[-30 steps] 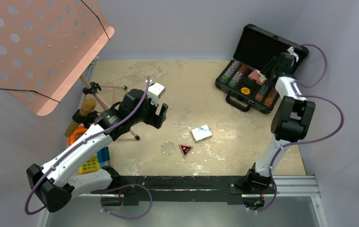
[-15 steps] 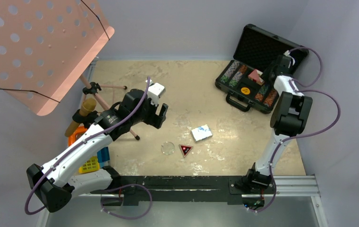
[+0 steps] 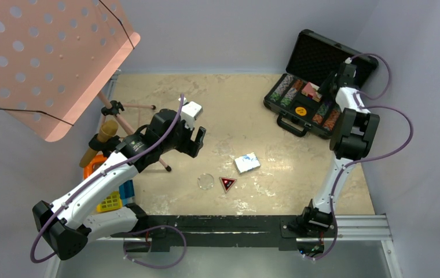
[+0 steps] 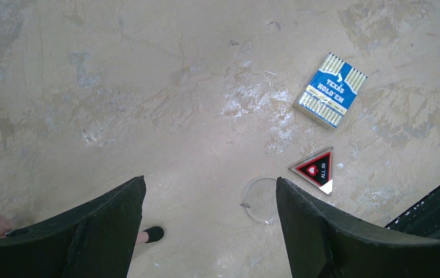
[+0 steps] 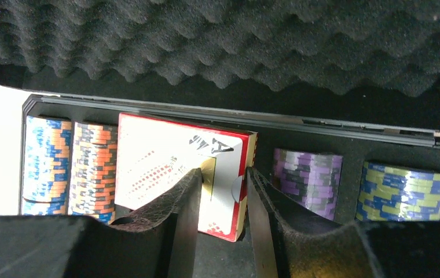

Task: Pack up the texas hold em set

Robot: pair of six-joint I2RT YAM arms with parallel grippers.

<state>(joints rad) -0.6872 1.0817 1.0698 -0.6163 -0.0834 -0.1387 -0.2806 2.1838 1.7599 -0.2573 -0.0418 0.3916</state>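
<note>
The black briefcase (image 3: 322, 55) lies open at the back right, with rows of coloured chips (image 5: 93, 165) and an orange button (image 3: 300, 110) inside. My right gripper (image 3: 326, 86) (image 5: 223, 174) is inside the case, part shut at the right end of the red card deck (image 3: 310, 90) (image 5: 154, 162), which stands between chip rows under the foam lid. My left gripper (image 3: 197, 139) (image 4: 209, 179) hangs open and empty above the table. The blue card deck (image 3: 246, 162) (image 4: 329, 90), the dark triangular marker (image 3: 227, 183) (image 4: 316, 169) and a clear round button (image 3: 206, 181) (image 4: 261, 200) lie on the table to its right.
A pink perforated music stand (image 3: 50, 58) fills the back left; its tripod feet (image 4: 154, 233) reach under my left arm. Yellow (image 3: 110, 201) and blue (image 3: 126, 188) crates sit at the left edge. A black rail (image 3: 223, 223) runs along the near edge.
My right gripper has moved the red deck a little farther back into the case and lowered it between the chip rows. The left arm has not moved.
</note>
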